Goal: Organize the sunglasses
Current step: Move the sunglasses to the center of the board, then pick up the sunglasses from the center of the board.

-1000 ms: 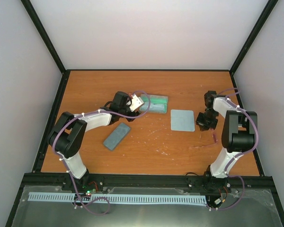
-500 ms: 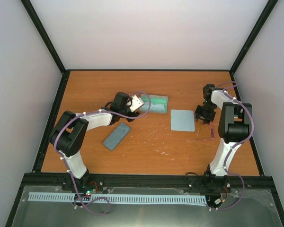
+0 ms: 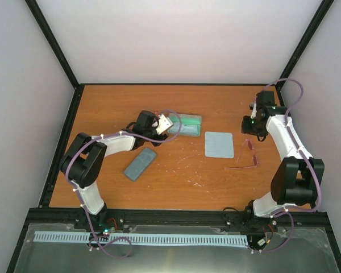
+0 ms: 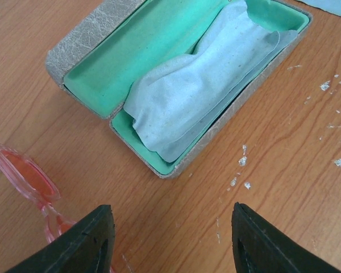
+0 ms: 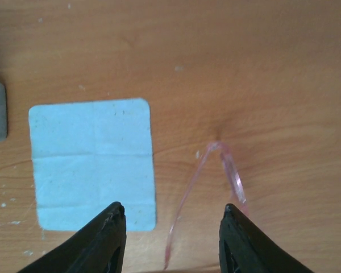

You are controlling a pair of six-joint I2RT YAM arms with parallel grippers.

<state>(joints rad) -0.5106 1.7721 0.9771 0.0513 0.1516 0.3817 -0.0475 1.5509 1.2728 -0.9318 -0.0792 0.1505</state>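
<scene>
From above I saw a closed grey case left of centre. My left gripper hung spread and empty. Only its wrist camera caught what looked like a second pink pair, cut off at the edge, near the open case holding a crumpled cloth. Rightward lay a flat cloth, then the sunglasses on the table just beside it. My right gripper hung over them, spread and holding nothing.

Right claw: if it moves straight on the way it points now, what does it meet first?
Probably the sunglasses, lying on the table just ahead of the open right claw, though depth is unclear.
</scene>
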